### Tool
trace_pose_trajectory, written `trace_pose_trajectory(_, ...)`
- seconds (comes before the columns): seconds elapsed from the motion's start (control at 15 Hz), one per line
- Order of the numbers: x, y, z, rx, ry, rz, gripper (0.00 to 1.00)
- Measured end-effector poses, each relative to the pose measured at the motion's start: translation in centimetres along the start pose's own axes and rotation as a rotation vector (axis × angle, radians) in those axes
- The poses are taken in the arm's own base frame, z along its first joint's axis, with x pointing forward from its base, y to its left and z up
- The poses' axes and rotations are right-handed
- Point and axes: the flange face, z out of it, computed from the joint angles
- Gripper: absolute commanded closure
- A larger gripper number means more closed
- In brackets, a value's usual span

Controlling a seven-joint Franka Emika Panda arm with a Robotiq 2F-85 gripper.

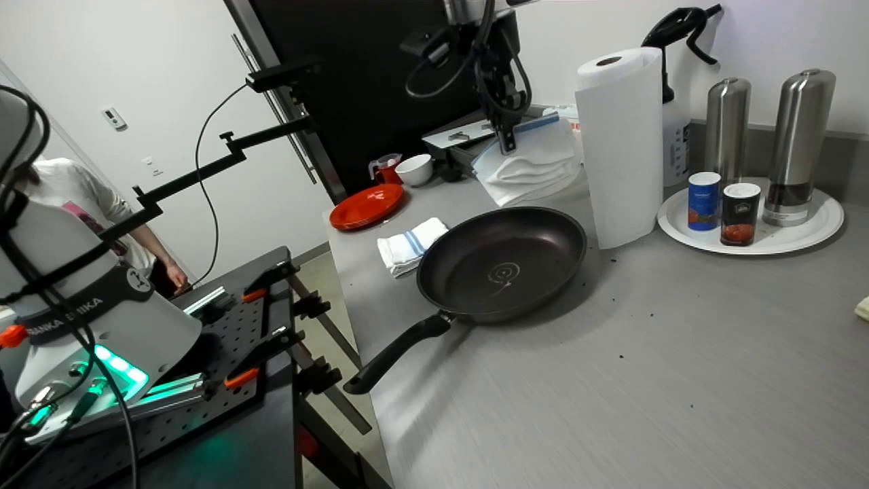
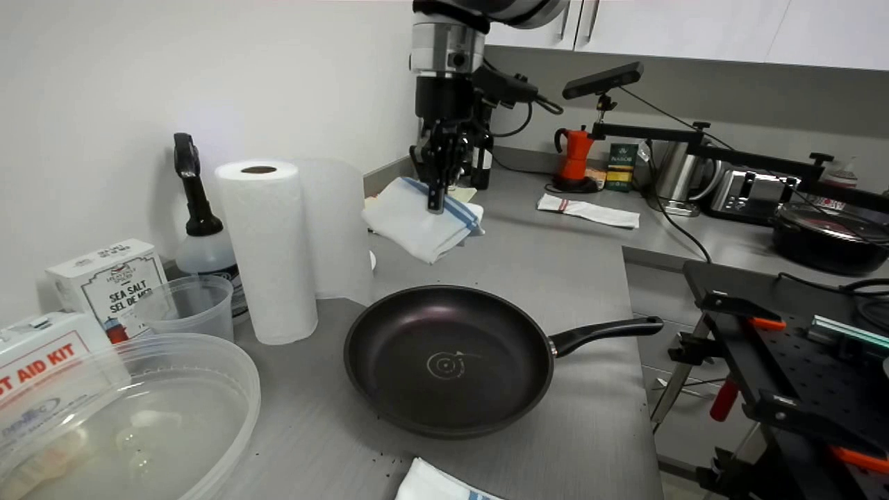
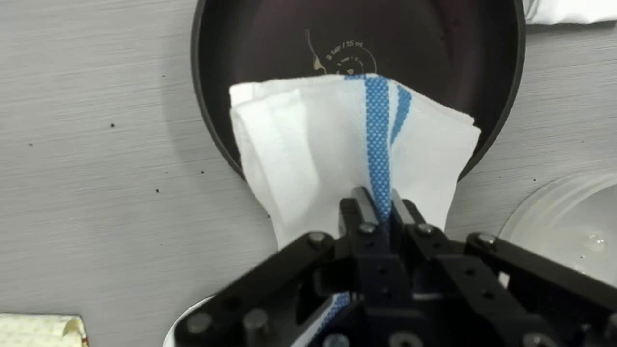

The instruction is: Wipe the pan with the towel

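The black pan (image 1: 502,268) rests on the grey counter and shows in both exterior views (image 2: 448,389). Its handle points toward the counter edge. My gripper (image 1: 506,141) is shut on the towel (image 1: 533,166), a white cloth with blue stripes. In an exterior view the gripper (image 2: 436,203) holds the towel (image 2: 413,222) in the air beyond the pan. In the wrist view the gripper (image 3: 378,200) pinches it along a blue stripe, and the towel (image 3: 328,149) hangs across part of the pan (image 3: 409,48). I see no contact between towel and pan.
A second folded white blue-striped cloth (image 1: 411,244) lies beside the pan. A paper-towel roll (image 1: 621,149) stands close to it. A plate with shakers (image 1: 753,234), a red dish (image 1: 366,206), a white bowl (image 1: 415,170) and a clear plastic tub (image 2: 173,417) stand around.
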Motion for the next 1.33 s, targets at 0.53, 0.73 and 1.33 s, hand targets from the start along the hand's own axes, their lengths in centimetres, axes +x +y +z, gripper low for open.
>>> trace_pose_trajectory(0.53,-1.7,9.7,-1.8,-0.052,-0.015,0.026,0.98)
trace_pose_trajectory(0.73,-2.9,12.8,-1.2,-0.063,-0.035,0.069,0.98)
trace_pose_trajectory(1.33,-5.9,18.3,3.7,-0.065,-0.099,0.174,0.98)
